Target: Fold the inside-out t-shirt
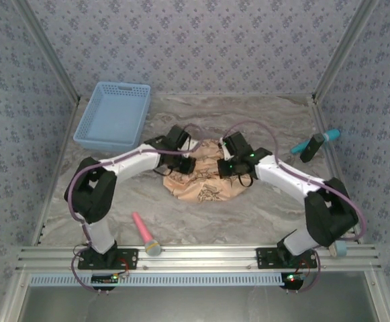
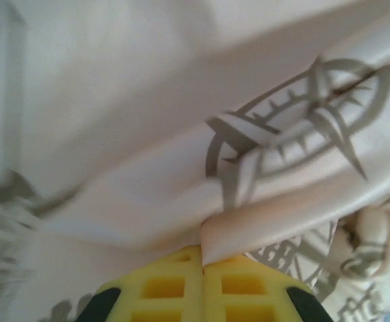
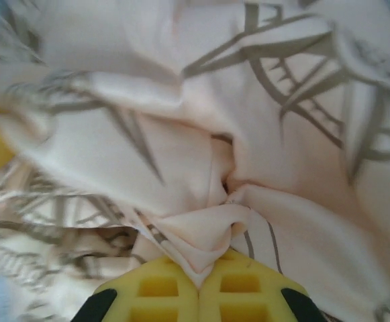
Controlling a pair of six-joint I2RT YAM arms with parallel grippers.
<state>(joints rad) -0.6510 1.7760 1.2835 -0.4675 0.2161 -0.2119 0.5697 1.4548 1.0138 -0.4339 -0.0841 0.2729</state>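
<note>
A grey marbled tabletop (image 1: 268,211) lies between blue-patterned walls (image 1: 201,40). Nearest the arm bases, well behind the left gripper (image 2: 201,265), a pink-handled tool (image 1: 145,236) lies on the bare surface. The crumpled peach-tan cloth t-shirt (image 1: 205,186), printed with dark brown emblems, is heaped under both grippers. The left gripper's yellow fingers (image 2: 161,288) are pressed together on a fold of it. The right gripper (image 3: 199,278) likewise pinches a bunched pleat. Beyond the left gripper stands a light blue plastic basket (image 1: 114,114). Off to the right gripper's right lies a teal-and-black tool (image 1: 314,143). Neither touches the cloth.

Far half of the inside-out t-shirt (image 1: 208,191) under the arms, its edges partly in both wrist views, left-side print blurry.
</note>
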